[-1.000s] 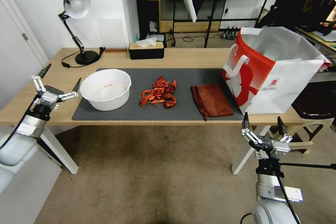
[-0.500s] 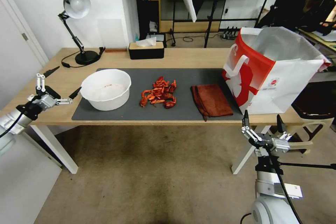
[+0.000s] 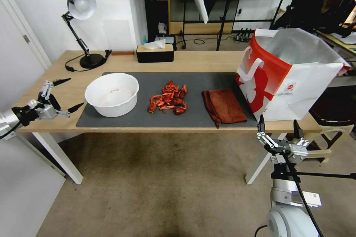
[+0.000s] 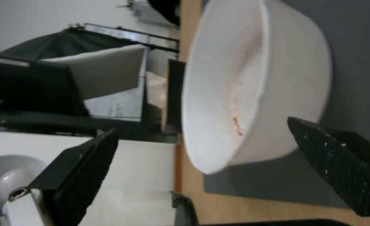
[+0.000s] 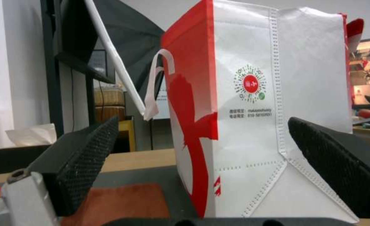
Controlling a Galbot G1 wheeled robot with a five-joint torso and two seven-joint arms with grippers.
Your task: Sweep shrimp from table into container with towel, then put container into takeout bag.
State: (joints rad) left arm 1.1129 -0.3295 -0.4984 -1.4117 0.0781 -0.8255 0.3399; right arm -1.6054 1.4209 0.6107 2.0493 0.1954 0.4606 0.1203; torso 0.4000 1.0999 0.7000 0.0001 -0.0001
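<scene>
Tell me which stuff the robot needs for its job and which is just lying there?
Needed: heap of red-orange shrimp; round white plastic bowl; rust-brown folded towel; red-and-white fabric takeout bag; both open pincers, left, right.

Just lying there: black desk lamp; black tissue box.

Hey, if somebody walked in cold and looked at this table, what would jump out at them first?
Probably the heap of red-orange shrimp in the middle of the dark grey mat, with the white container on its left and the rust-brown towel on its right. Next, the tall red and white takeout bag at the table's right end.
</scene>
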